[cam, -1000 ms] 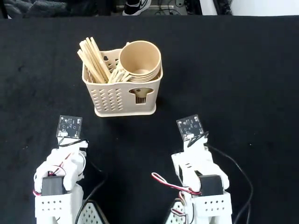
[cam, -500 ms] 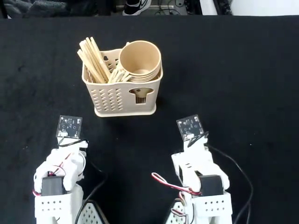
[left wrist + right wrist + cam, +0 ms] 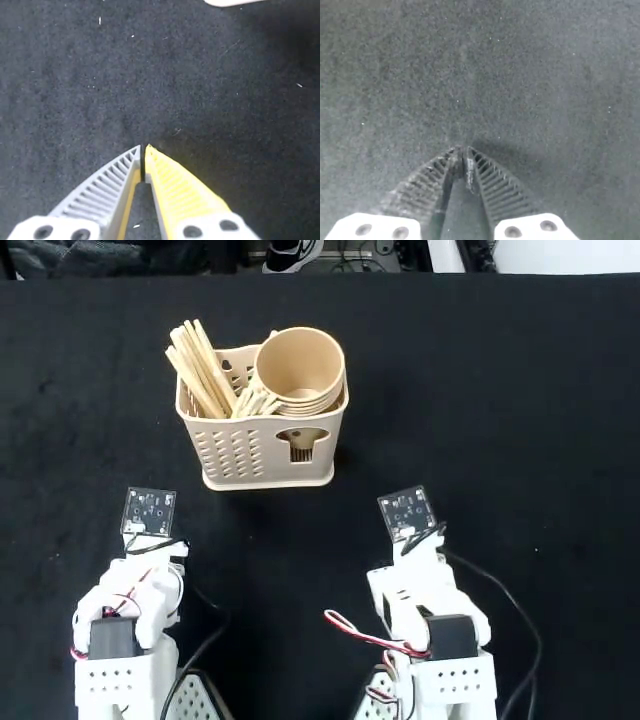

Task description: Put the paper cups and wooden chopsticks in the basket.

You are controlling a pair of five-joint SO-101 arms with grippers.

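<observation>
A beige perforated basket (image 3: 262, 450) stands on the black cloth toward the back, left of centre. A stack of paper cups (image 3: 300, 368) sits in its right half, and several wooden chopsticks (image 3: 200, 365) lean out of its left half. Both arms are folded back near the front edge, well short of the basket. My left gripper (image 3: 143, 148) is shut with nothing in it, its tips over bare cloth. My right gripper (image 3: 463, 150) is shut too, empty, above bare cloth. A sliver of the basket base (image 3: 230, 2) shows in the left wrist view.
Black cloth (image 3: 500, 400) covers the whole table. The left arm base (image 3: 125, 640) and the right arm base (image 3: 430, 630) sit at the front, with cables trailing beside the right one. Clutter lies beyond the table's far edge.
</observation>
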